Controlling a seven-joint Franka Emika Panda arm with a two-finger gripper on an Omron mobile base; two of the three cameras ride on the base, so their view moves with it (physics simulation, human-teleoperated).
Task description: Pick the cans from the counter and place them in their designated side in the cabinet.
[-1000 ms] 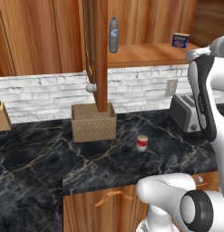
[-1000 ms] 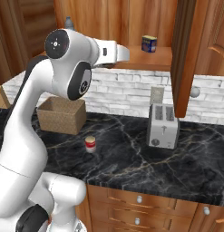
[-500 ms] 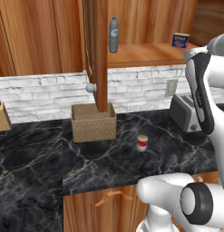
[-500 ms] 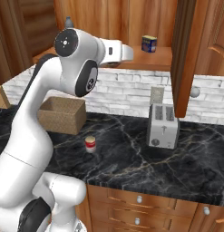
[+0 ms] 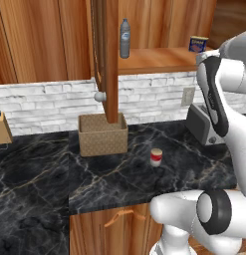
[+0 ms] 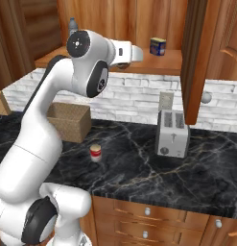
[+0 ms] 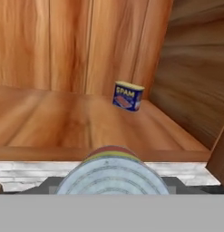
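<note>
Left base view: the red can (image 5: pixel 156 157) with the white band stands upright on the black desk (image 5: pixel 40 184), lower centre of the frame, right of the woven basket (image 5: pixel 102 135) and well apart from it. On the cabinet (image 5: pixel 159 59) shelf above, a clear bottle (image 5: pixel 125 38) stands at upper centre and a blue tin (image 5: pixel 197 44) at upper right.

Right base view: the arm reaches up toward the shelf, its wrist ending at upper centre near the shelf's front edge, left of the blue tin (image 6: pixel 158 46). The red can (image 6: pixel 95 152) sits on the desk at centre left, between the basket (image 6: pixel 68 120) and the toaster (image 6: pixel 173 133).

Hand view: the grey-blue lid of the shorter can (image 7: pixel 112 174) fills the bottom centre, its orange-red rim just showing, and the tool seems closed around it, though the fingers are hidden. The shelf board lies ahead and slightly below, the blue tin (image 7: pixel 128 96) standing at centre right near the side wall. To finish well, I would carry the can forward over the edge, keep it upright, lower it until its base meets the wood, and release clear of the tin.
</note>
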